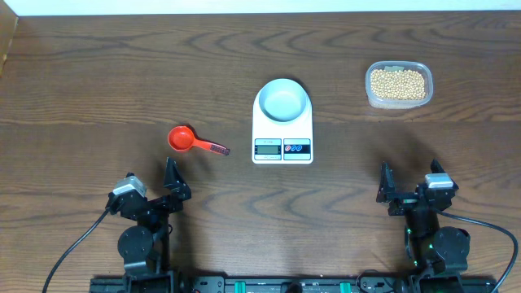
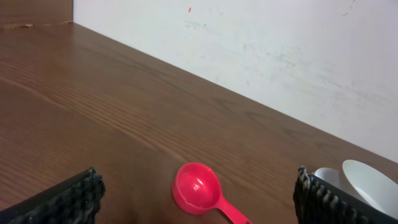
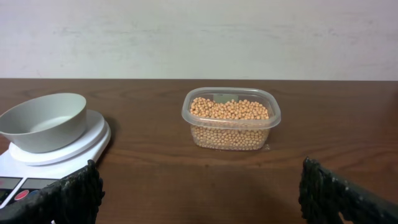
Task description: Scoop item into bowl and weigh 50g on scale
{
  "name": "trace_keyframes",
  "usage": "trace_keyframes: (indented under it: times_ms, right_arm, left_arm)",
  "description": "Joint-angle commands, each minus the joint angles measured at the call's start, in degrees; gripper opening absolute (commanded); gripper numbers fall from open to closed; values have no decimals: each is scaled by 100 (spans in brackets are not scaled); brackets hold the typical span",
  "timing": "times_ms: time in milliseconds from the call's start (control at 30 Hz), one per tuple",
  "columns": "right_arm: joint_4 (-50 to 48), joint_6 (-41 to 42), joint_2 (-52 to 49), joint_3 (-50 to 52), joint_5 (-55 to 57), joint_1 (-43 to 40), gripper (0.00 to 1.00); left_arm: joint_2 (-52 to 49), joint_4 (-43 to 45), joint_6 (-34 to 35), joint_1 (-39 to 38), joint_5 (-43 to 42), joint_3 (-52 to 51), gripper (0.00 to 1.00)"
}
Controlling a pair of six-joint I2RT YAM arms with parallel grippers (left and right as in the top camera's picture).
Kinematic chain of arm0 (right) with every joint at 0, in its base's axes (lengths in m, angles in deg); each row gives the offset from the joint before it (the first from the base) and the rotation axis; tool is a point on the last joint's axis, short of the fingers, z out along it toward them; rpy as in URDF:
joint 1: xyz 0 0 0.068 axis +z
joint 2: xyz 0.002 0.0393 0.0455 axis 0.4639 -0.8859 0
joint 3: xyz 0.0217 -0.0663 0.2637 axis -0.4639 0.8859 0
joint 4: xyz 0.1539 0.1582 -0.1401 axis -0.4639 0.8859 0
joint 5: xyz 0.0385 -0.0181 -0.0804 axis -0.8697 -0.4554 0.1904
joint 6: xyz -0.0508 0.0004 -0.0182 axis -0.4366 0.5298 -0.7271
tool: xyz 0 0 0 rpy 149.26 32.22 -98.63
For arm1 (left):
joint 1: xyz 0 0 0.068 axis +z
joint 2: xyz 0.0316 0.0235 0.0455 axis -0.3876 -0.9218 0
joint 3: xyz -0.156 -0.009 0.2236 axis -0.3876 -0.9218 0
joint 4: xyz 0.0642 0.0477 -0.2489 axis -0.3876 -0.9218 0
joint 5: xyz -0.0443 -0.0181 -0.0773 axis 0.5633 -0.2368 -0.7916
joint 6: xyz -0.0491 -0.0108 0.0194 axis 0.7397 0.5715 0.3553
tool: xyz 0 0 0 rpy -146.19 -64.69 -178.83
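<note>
Beans [image 1: 398,82]: small, round, tan-yellow, heaped in a clear rectangular tub [image 1: 369,88] on the far right of the bench [image 1: 98,81], the tub's long axis running left to right. Bowl [image 1: 282,99]: round, white rim, pale blue-grey inside, empty, upright on the far end of the scale [image 1: 259,132]. Scale: white, mid-bench, long axis far to near, display end toward the robot. Red scoop [image 1: 181,138]: left of the scale, handle pointing right. Left tool [image 1: 151,175] and right tool [image 1: 409,175]: both spread wide, holding nothing, at the near edge.
</note>
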Motion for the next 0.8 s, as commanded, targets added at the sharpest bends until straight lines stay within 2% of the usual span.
trace_keyframes:
  times_ms: [0, 767]
  right_arm:
    - [11, -46, 17, 9, 72, -50, 99]
    - [11, -46, 17, 9, 72, -50, 99]
  left_arm:
    - [-2, -120, -118, 4, 15, -162, 99]
    - [-2, -74, -118, 4, 15, -98, 99]
